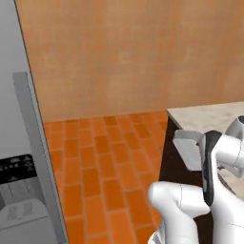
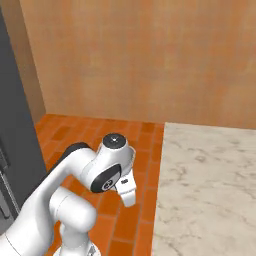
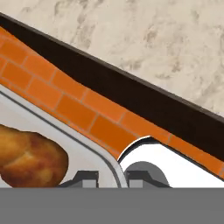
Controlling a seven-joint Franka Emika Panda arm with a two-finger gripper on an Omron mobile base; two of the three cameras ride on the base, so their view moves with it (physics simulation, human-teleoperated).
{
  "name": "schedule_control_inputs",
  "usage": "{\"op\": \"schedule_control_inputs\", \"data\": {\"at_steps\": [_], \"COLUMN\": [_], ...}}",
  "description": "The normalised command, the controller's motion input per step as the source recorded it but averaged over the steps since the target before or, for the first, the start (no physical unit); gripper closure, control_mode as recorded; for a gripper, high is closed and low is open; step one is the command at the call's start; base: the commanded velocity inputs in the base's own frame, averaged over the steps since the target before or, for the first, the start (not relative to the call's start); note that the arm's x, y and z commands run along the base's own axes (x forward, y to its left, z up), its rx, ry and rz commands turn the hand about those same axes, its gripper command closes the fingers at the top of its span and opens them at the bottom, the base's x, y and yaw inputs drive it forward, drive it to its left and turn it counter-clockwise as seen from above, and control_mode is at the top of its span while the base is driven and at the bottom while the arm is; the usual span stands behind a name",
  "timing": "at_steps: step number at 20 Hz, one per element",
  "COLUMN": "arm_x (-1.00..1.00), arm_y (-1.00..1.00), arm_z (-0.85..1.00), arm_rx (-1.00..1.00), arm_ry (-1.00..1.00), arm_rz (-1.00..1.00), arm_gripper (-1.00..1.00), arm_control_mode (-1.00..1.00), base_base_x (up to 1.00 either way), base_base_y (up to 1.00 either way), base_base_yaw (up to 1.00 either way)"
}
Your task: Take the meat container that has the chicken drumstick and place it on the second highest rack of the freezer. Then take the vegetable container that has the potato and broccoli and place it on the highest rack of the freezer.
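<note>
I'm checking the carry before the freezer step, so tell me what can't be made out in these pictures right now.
- Chicken drumstick, hand view: cut off by the left and bottom edges, so its full shape is unclear.
- Meat container, hand view: one corner in frame, the rest runs past the left edge; the tool straddles its rim.
- Freezer, left base view: cut by the left edge; its racks cannot be told apart.

**Colours and patterns in the kitchen**

The floor (image 1: 102, 157) is orange brick tile with lighter grout lines. The back wall (image 2: 150, 55) is mottled tan-orange. The desk (image 2: 210, 185) is beige marble with grey veining; in the hand view its edge is dark brown. The freezer (image 1: 12, 95) is flat grey. The chicken drumstick (image 3: 28, 157), at 8 o'clock, is golden orange-brown on a pale grey meat container (image 3: 83, 155).
</note>
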Motion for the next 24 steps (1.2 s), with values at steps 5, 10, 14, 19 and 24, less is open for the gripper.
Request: {"op": "schedule_control_inputs", "data": {"at_steps": [5,10,14,19,24], "arm_x": [0.00,0.00,0.00,0.00,0.00], "arm_y": [0.00,0.00,0.00,0.00,0.00], "arm_z": [0.00,0.00,0.00,0.00,0.00], "arm_rx": [0.00,0.00,0.00,0.00,0.00], "arm_ry": [0.00,0.00,0.00,0.00,0.00], "arm_rz": [0.00,0.00,0.00,0.00,0.00], "arm_gripper": [1.00,1.00,1.00,1.00,1.00], "arm_control_mode": [1.00,1.00,1.00,1.00,1.00], "base_base_x": [1.00,1.00,1.00,1.00,0.76], "base_base_y": [-0.22,-0.02,-0.03,-0.14,-0.21], "base_base_yaw": [0.26,0.21,0.24,0.09,0.25]}}
